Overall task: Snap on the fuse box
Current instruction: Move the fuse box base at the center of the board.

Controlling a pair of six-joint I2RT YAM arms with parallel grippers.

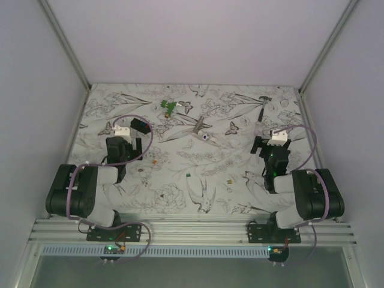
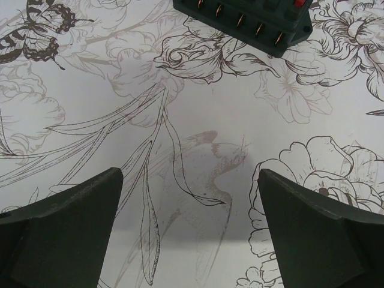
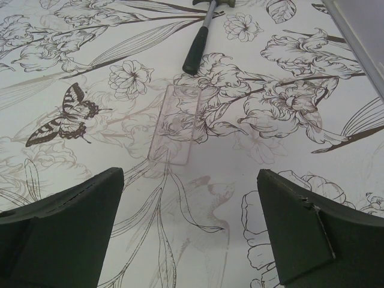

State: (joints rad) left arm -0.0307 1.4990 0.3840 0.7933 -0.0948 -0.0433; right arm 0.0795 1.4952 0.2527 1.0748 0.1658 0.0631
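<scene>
The fuse box (image 1: 141,125) sits on the flower-printed bench (image 1: 234,157) in the upper left of the top view, just up and right of the left arm's tip. In the left wrist view it fills the top edge, right of centre: a dark box with a row of small brass-coloured contacts (image 2: 240,21) set along its near side and a red bit (image 2: 298,3) at its top right corner. What else lies inside cannot be told, since the frame cuts it off.

The left pincer (image 2: 187,180) stands spread wide and has hold of nothing; only printed bench shows between its dark fingers (image 2: 72,222), well below the box.

The right pincer (image 3: 189,177) is likewise spread wide and bare. Above it in the right wrist view a clear, flat rectangular lid (image 3: 176,123) lies on the bench with nothing in it. Beyond that, at the top of the frame, lies a hammer (image 3: 200,37), its black grip pointing down at the lid.

A green clip (image 1: 170,107) lies near the top centre of the top view, apart from the box.
</scene>
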